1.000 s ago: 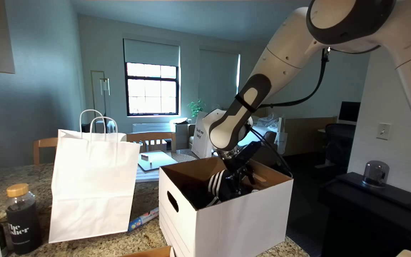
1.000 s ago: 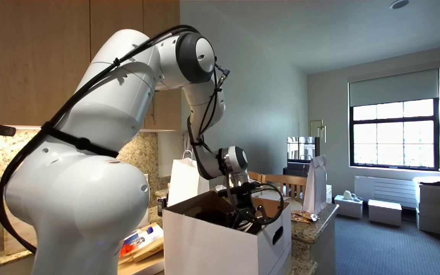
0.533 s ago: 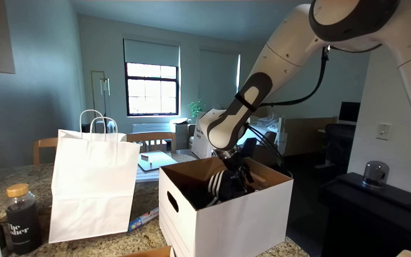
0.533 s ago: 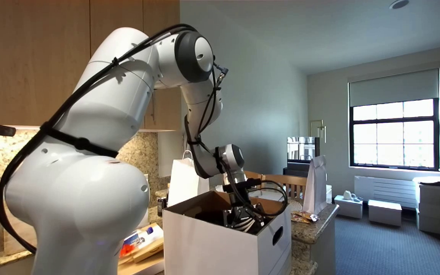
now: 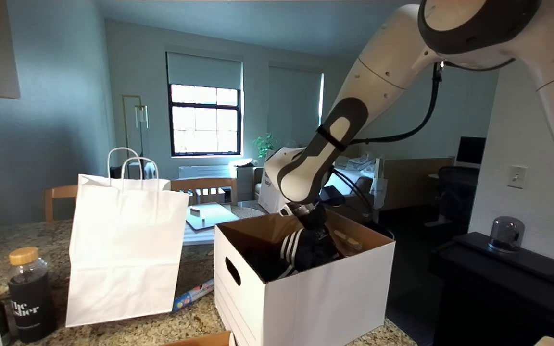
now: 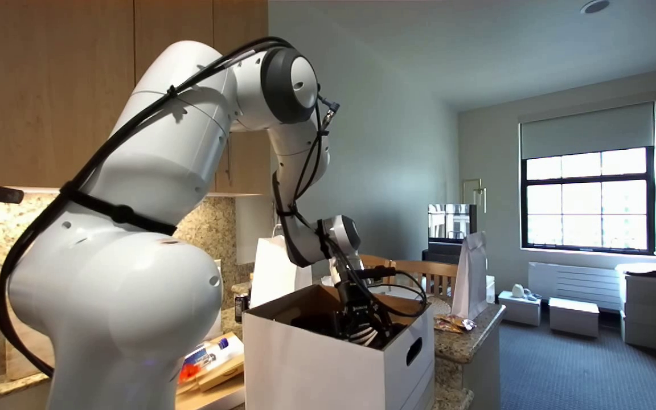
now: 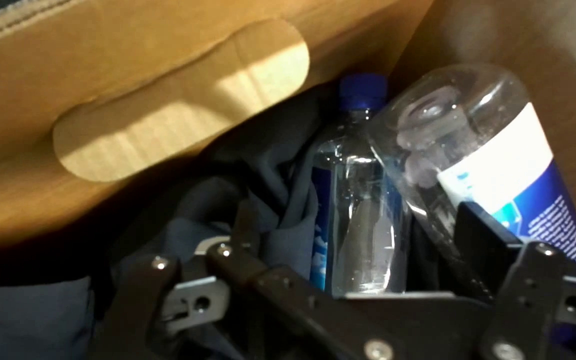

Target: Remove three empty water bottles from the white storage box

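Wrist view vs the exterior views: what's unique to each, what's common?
Only the wrist view: the blue cap on one clear bottle in the white storage box, and the white-and-blue label on a second bottle beside it.
Only the exterior views: the robot arm, the standing white paper bag and the box's white outside.
Both: the hand, down in the box, and the box's brown inner walls.

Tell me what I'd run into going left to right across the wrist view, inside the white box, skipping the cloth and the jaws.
The box's oval hand-hole → blue-capped bottle → slanting bottle with a white-and-blue label.
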Motion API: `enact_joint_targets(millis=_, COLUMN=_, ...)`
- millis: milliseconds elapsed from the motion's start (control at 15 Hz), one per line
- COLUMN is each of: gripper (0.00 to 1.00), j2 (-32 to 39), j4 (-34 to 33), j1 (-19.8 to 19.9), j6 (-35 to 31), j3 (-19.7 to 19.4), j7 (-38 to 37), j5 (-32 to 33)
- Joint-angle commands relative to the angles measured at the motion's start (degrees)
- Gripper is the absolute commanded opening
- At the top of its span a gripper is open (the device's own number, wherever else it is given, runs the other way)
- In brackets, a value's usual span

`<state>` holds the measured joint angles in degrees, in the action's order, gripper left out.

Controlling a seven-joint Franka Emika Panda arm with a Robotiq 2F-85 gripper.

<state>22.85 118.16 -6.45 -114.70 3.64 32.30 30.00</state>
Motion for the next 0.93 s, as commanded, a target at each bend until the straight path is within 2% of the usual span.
enact_joint_targets(millis=0, gripper=1.00, j2=-1.65, j4=1.98, j1=1.38, j6=0.48, j3=1.14, j7=8.09, j5=2.79)
enact_joint_targets(millis=400, gripper=1.00, j2=-2.14, j4=3.83, j1=1.05, j6=-0.13, j3=0.62, j7=9.44, j5=10.20)
enact_joint_targets(millis=867, gripper=1.00, j2=-3.20, j4=6.47, j1=1.48, j6=0.59, j3=0.10, j7=6.12, j5=12.46)
